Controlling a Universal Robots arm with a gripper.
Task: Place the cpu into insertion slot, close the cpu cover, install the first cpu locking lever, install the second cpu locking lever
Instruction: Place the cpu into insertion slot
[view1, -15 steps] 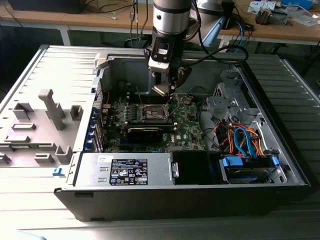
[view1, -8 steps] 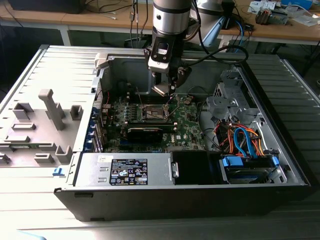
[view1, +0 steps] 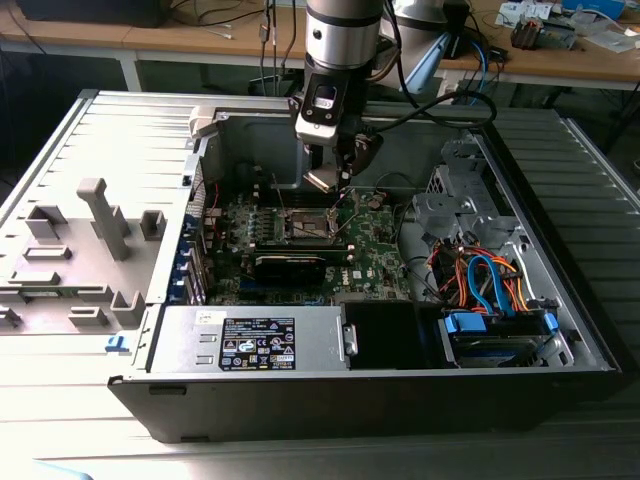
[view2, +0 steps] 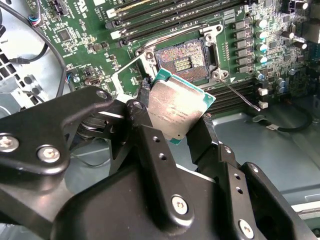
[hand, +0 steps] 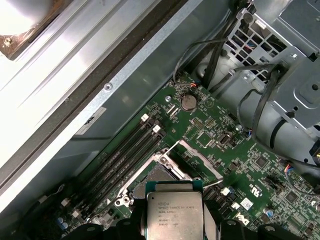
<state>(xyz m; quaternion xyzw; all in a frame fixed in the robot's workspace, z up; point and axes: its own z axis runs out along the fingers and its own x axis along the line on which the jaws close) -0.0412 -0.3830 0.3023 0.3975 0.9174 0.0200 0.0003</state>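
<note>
The motherboard (view1: 375, 255) lies flat inside the open case (view1: 560, 330). The insertion slot (view2: 182, 61) sits near the board's centre, with the memory slots (hand: 125, 150) alongside it. The cpu cover (hand: 201, 160) stands raised at one edge of the slot. The cpu (view2: 175, 112) is clamped in the gripper (view1: 335, 182) above the board, near the slot and clear of it. The power supply (view1: 250, 340) lies along the near wall in the exterior view, and the drive cage (view1: 490, 300) lies to the exterior view's right.

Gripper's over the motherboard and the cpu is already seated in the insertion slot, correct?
No. The gripper is over the motherboard, but the cpu is not seated: the second wrist view shows it clamped in the gripper, with the insertion slot bare.
</note>
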